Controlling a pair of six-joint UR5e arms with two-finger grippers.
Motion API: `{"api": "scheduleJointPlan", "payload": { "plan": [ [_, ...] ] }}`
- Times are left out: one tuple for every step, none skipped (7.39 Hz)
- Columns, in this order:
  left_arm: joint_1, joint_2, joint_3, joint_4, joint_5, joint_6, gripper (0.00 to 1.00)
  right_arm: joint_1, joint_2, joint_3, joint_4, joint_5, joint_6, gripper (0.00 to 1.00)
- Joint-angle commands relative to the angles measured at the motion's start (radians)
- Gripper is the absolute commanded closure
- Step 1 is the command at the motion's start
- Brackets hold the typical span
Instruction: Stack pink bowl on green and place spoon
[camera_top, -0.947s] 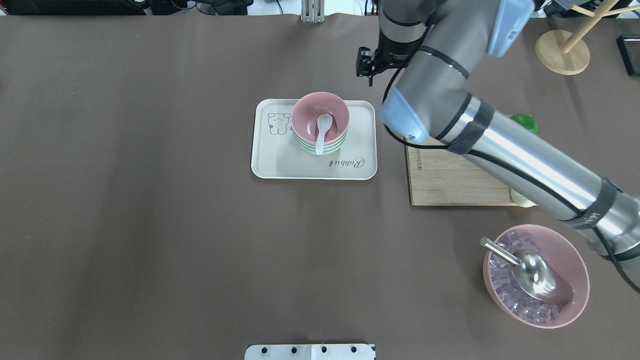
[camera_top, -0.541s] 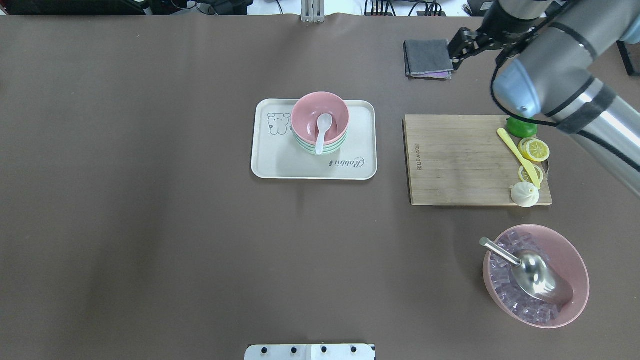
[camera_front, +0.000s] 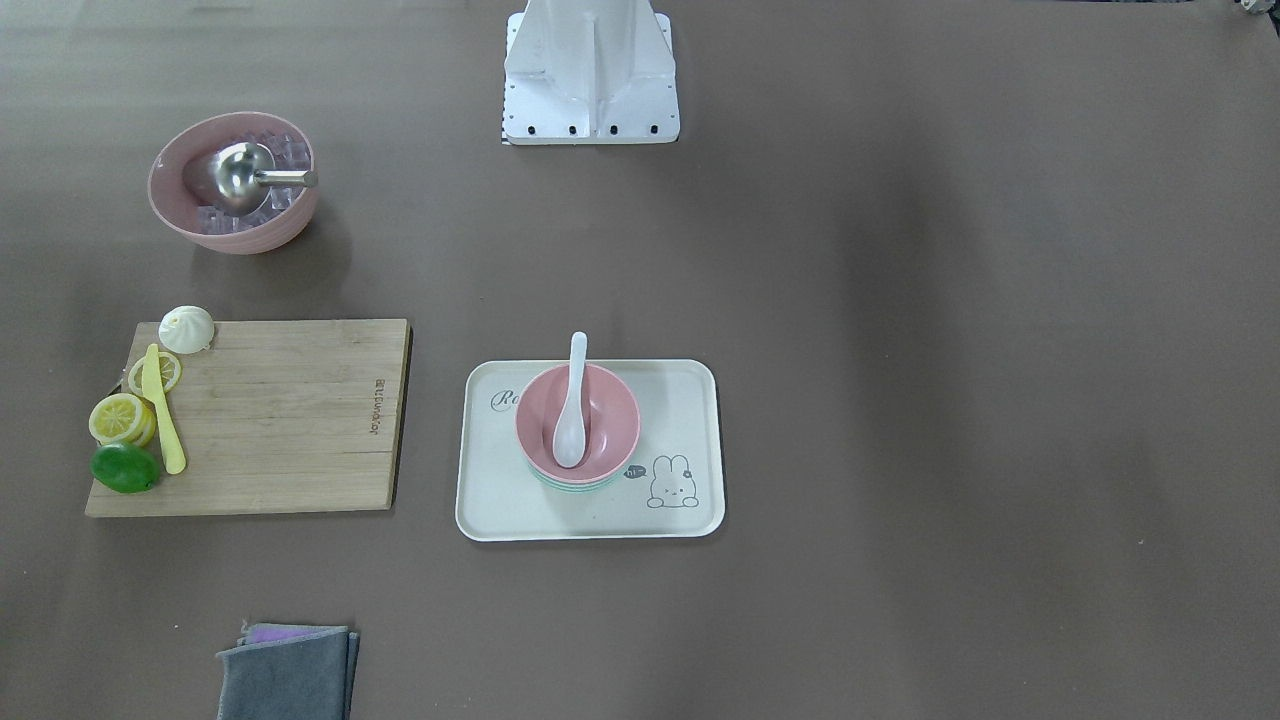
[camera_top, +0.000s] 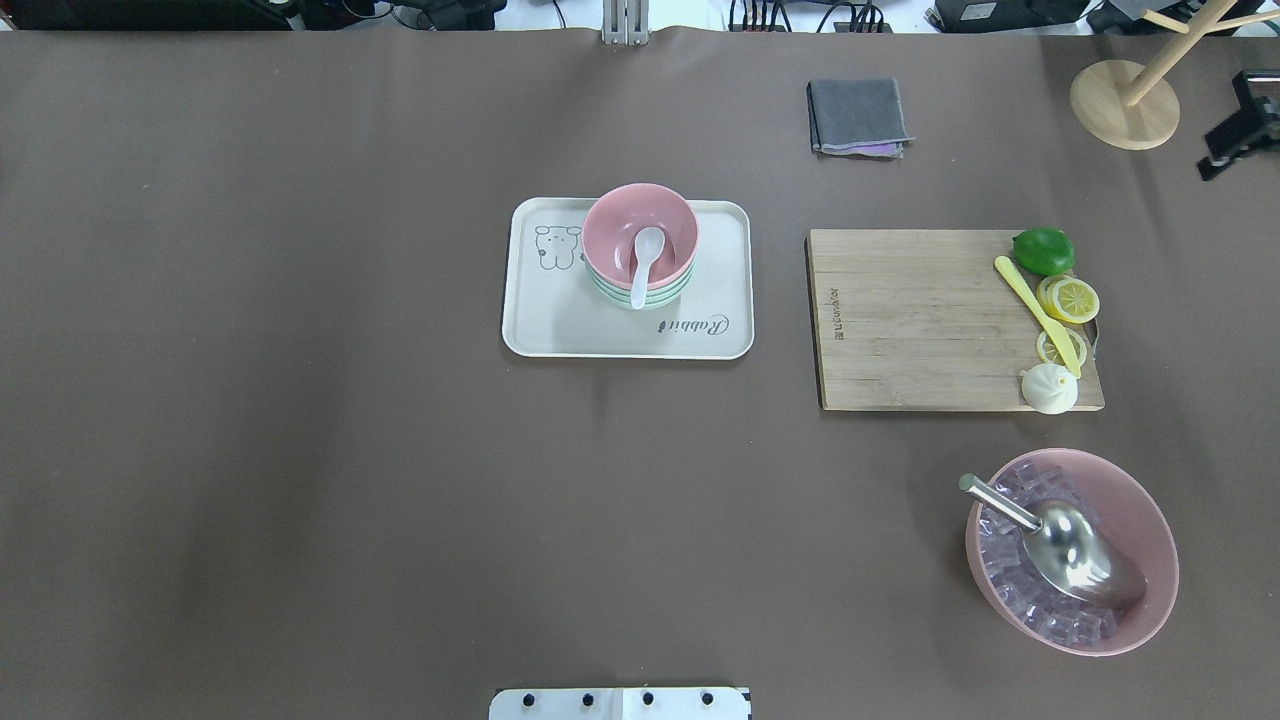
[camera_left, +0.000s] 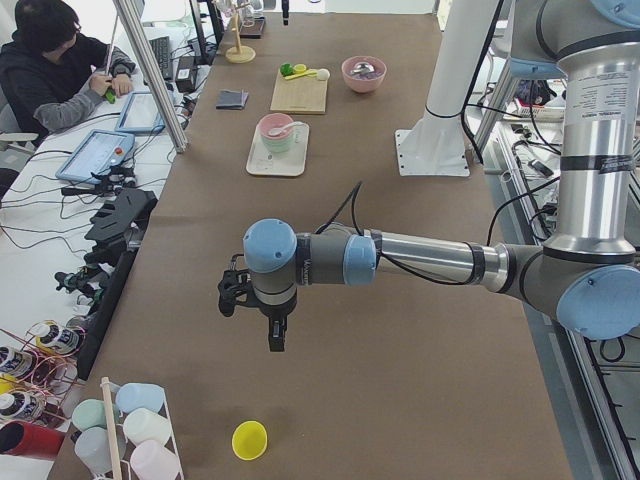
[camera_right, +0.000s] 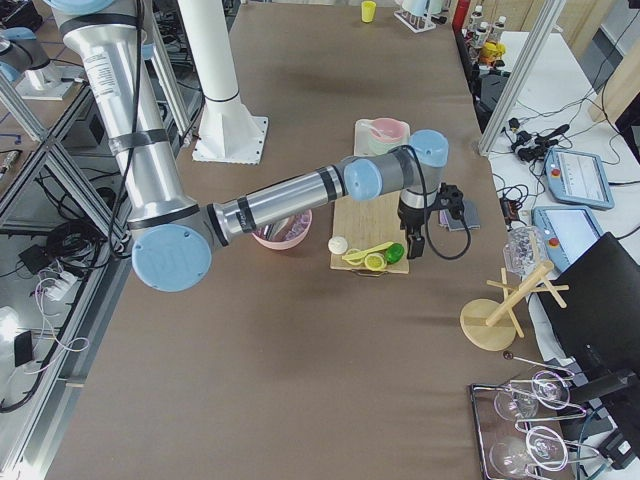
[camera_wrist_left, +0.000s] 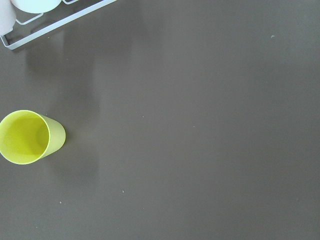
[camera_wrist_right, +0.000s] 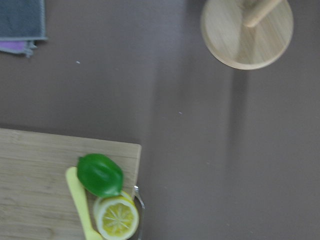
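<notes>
The pink bowl (camera_top: 672, 225) sits nested on the green bowl (camera_top: 640, 298) on the cream tray (camera_top: 560, 320) at table centre. The white spoon (camera_top: 645, 262) lies in the pink bowl, its handle over the near rim. The stack also shows in the front-facing view (camera_front: 605, 405). My right gripper (camera_top: 1225, 155) is at the far right edge of the overhead view, far from the tray; it hangs beside the cutting board in the right view (camera_right: 413, 250). I cannot tell if it is open. My left gripper (camera_left: 276, 340) shows only in the left view, far from the tray; I cannot tell its state.
A wooden cutting board (camera_top: 900, 320) holds a lime (camera_top: 1043, 250), lemon slices, a yellow knife and a bun. A large pink bowl of ice with a metal scoop (camera_top: 1070, 550) stands front right. A grey cloth (camera_top: 857, 115) and a wooden stand (camera_top: 1124, 103) are at the back. A yellow cup (camera_wrist_left: 30, 136) stands below my left wrist.
My right arm has swung away from beside the tray to the far right edge, uncovering the cutting board. The bowls and the spoon have not moved.
</notes>
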Motion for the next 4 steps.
{"api": "scheduleJointPlan", "payload": {
  "plan": [
    [0.001, -0.009, 0.0, 0.002, -0.001, -0.001, 0.02, 0.136, -0.147, 0.006, 0.008, 0.006, -0.127, 0.0],
    [-0.001, 0.0, 0.002, -0.001, -0.006, 0.001, 0.02, 0.16, -0.208, 0.012, 0.012, 0.005, -0.155, 0.0],
    [-0.001, 0.002, 0.005, -0.002, -0.01, 0.001, 0.02, 0.187, -0.265, 0.038, 0.012, 0.009, -0.161, 0.0],
    [-0.001, 0.003, 0.0, -0.007, -0.011, 0.002, 0.01, 0.191, -0.335, 0.096, 0.012, 0.026, -0.157, 0.0]
  ]
}}
